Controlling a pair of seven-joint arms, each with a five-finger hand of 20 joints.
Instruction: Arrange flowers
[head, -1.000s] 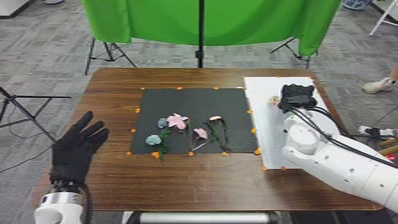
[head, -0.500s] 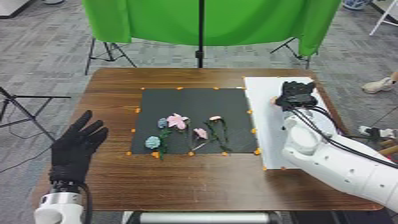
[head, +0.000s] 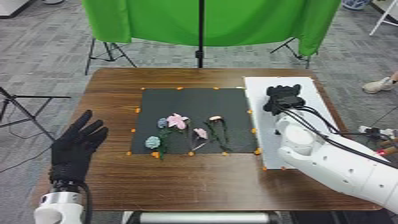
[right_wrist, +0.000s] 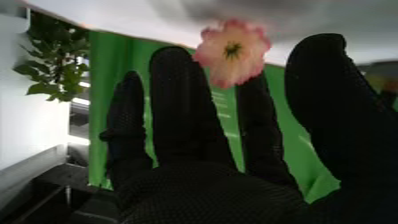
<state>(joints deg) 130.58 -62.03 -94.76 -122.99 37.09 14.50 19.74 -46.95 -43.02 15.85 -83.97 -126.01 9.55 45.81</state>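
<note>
My right hand (head: 282, 98) is over the upper part of the white sheet (head: 266, 131) in the head view. In the right wrist view, a pink-edged, cream-centred flower (right_wrist: 233, 52) overlaps a fingertip of my right hand (right_wrist: 187, 115), whose fingers and thumb look straight and apart; I cannot tell whether they touch. On the black mat (head: 191, 100) lie a pale blue flower (head: 153, 142), a blue-grey one (head: 163, 122), a large pink one (head: 178, 120), a smaller pink one (head: 201, 133) and a peach one (head: 215, 118). My left hand (head: 76, 147), fingers straight, is at the table's left side.
Orange tabs line the edges of the mat and the sheet on the brown table (head: 178, 182). A green cloth (head: 209, 22) hangs on a stand beyond the table. Green leaves (right_wrist: 53, 60) show beside the cloth in the right wrist view.
My right hand has shifted left over the white sheet, and the pinkish flower that lay beside it is now hidden in the head view. The left hand has stayed put.
</note>
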